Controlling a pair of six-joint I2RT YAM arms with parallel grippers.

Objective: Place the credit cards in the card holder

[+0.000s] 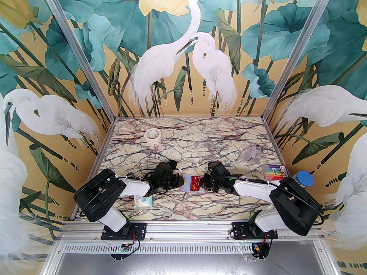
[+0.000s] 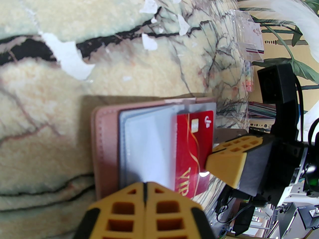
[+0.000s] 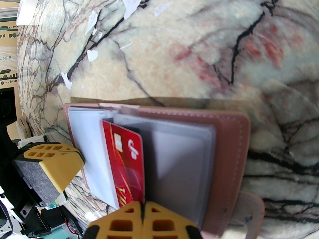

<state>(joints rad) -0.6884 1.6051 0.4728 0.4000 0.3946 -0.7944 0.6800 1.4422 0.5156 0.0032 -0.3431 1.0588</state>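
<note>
inside the open card holder [image 2: 104, 143], a red card [image 2: 194, 143] sits partway.

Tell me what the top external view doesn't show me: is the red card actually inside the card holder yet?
Observer: Not fully. In the left wrist view the red card sits among the pale sleeves of the open card holder, with its chip and most of its red face uncovered.
Operator: What has hold of it?
Observer: The right end effector is shut, and in the right wrist view the card's near edge runs into its closed tips.
Operator: And the other arm?
Observer: The left end effector is shut at the edge of one sleeve. I cannot tell whether it pinches that sleeve.
</note>
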